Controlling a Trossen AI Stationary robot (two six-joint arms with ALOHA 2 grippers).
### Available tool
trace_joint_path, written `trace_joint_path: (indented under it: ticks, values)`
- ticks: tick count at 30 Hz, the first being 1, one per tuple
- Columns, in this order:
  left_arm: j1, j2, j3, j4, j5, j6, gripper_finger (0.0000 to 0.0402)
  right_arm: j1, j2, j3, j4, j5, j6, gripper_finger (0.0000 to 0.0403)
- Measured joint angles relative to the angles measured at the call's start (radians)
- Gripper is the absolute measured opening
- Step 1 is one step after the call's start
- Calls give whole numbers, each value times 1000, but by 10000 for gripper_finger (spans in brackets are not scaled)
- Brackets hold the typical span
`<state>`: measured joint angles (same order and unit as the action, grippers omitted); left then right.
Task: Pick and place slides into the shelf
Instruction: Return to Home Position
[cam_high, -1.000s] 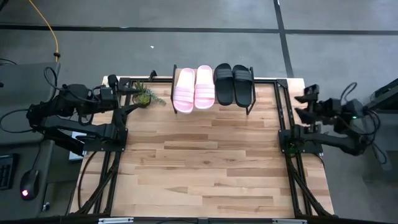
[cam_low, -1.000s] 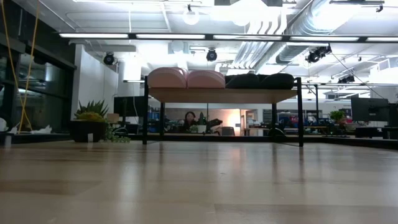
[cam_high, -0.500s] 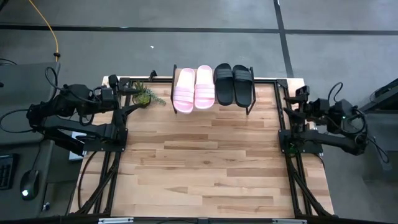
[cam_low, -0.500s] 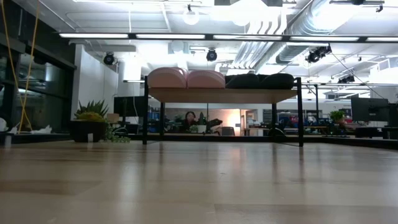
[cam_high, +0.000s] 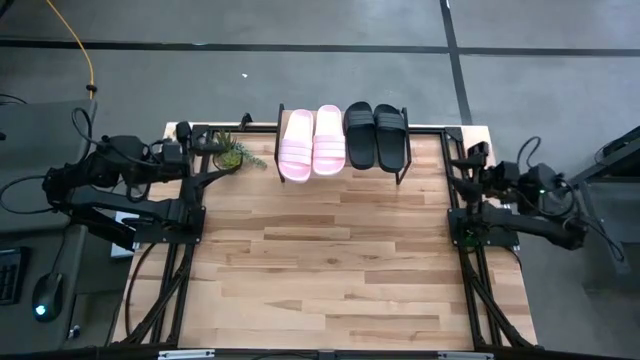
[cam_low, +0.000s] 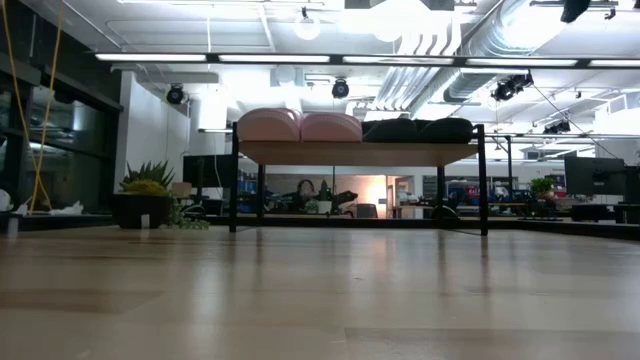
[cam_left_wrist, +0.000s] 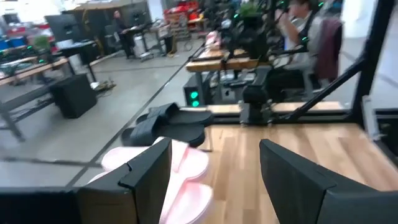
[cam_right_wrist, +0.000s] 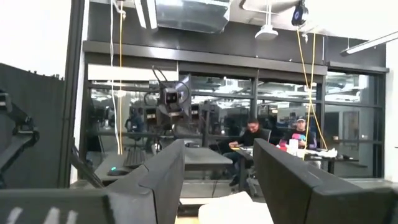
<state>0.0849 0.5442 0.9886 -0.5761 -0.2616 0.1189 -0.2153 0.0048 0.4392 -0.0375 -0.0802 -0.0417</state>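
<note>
From table level, only the rounded ends of the pink slides (cam_low: 300, 125) and black slides (cam_low: 418, 129) show above the shelf (cam_low: 355, 152). The overhead view counts two of each, side by side at the table's (cam_high: 330, 260) far edge. The left gripper (cam_left_wrist: 214, 180) and right gripper (cam_right_wrist: 217, 186) sit at the table's sides, fingers released and empty.

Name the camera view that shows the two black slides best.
The high view: both black slides show whole from above, side by side on the shelf, right of the pink slides. The low view shows only their ends above its top. The left wrist view catches them at a slant; the right wrist view misses them.
</note>
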Motion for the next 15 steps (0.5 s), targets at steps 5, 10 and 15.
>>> trace_joint_path:
  ticks: [5,10,15]
  values:
    - [0,-15,-50,88,68,-15,225,0,0,-120,160,-1,17,181]
    - [0,-52,-143,190,94,-14,225,0,0,-234,321,-1,51,181]
    - [0,-107,-235,275,93,-22,225,0,0,-328,458,-2,106,181]
